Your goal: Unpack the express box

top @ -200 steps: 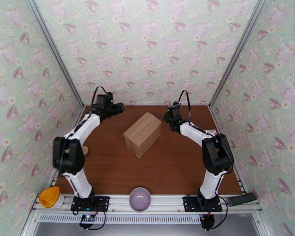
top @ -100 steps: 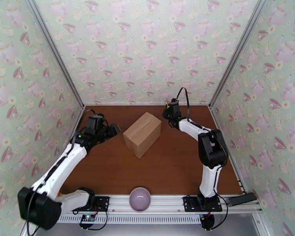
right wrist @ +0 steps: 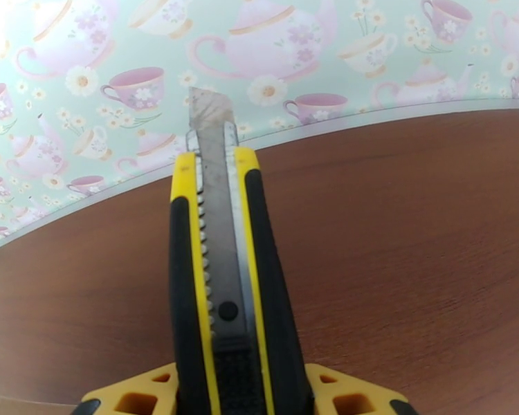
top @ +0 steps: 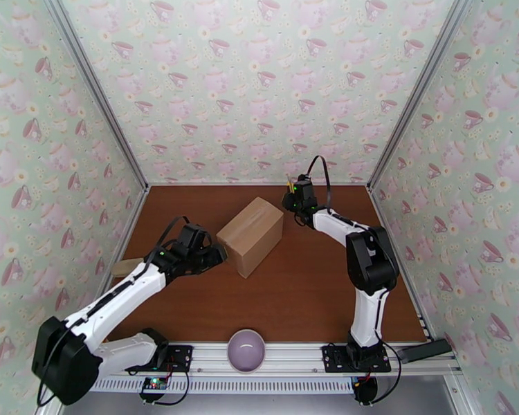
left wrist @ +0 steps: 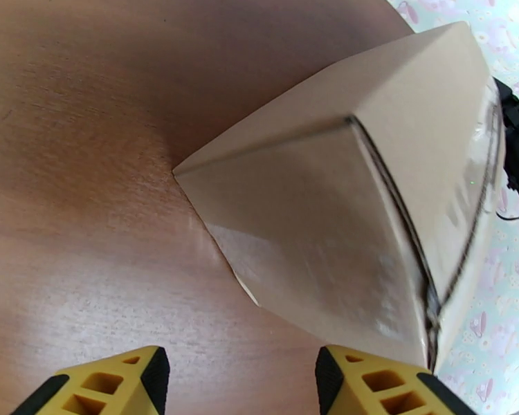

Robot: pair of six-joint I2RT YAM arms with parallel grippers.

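Note:
The express box [top: 251, 235], a plain brown carton with a taped seam, lies closed and skewed on the middle of the wooden table. My left gripper [top: 216, 256] is low beside the box's near left corner, open. In the left wrist view its yellow fingertips [left wrist: 370, 385] frame bare table just short of the box [left wrist: 370, 202], with nothing between them. My right gripper [top: 293, 197] hovers off the box's far right corner, shut on a yellow and black utility knife [right wrist: 221, 271]. The knife's blade [right wrist: 213, 126] is extended and points at the back wall.
A purple bowl [top: 246, 349] sits on the rail at the near edge. A small flat tan piece [top: 124, 266] lies by the left wall. A dark bar [top: 425, 350] rests at the near right corner. Wallpapered walls close in three sides.
My left arm has swung from the back left down and forward to the box's near left corner. The right gripper has shifted slightly back and left with the knife. The box has not moved.

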